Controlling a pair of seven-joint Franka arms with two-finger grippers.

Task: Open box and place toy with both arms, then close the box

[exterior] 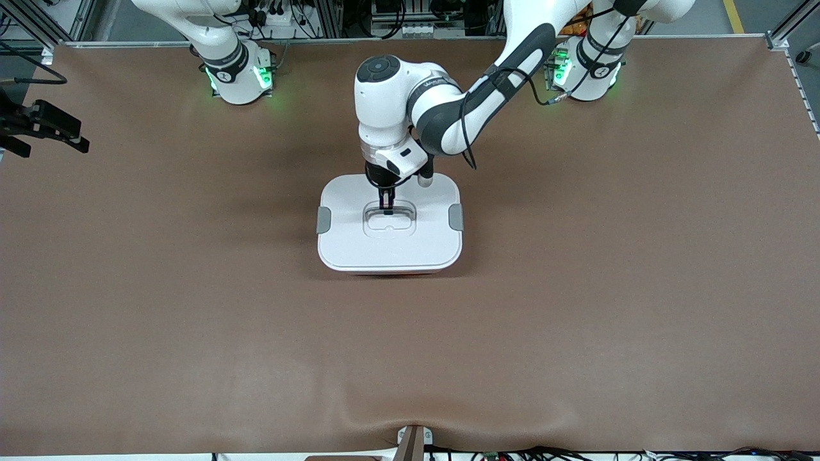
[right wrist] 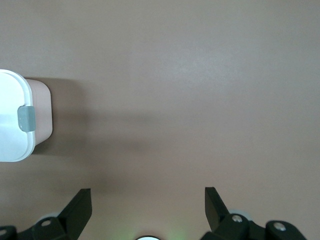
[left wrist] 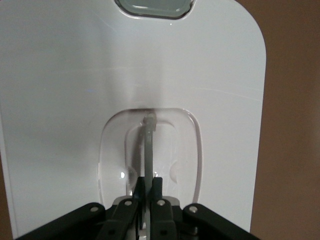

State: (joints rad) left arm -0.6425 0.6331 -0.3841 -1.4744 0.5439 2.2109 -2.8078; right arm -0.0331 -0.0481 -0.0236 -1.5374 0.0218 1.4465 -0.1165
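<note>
The box (exterior: 359, 240) stands in the middle of the table with its white lid (left wrist: 60, 100) on and a grey clip (exterior: 324, 219) at each end. My left gripper (exterior: 387, 206) is down in the lid's recess, shut on the clear handle (left wrist: 149, 142), which stands upright between its fingers (left wrist: 150, 182). In the right wrist view the pink tub (right wrist: 42, 115) shows under the lid's end. My right gripper (right wrist: 148, 200) waits open over bare table toward the right arm's end, with nothing between its fingers. The toy is out of view.
A brown mat (exterior: 576, 288) covers the table. My black right gripper juts in at the right arm's end. A small bracket (exterior: 413, 442) and cables sit at the edge nearest the front camera.
</note>
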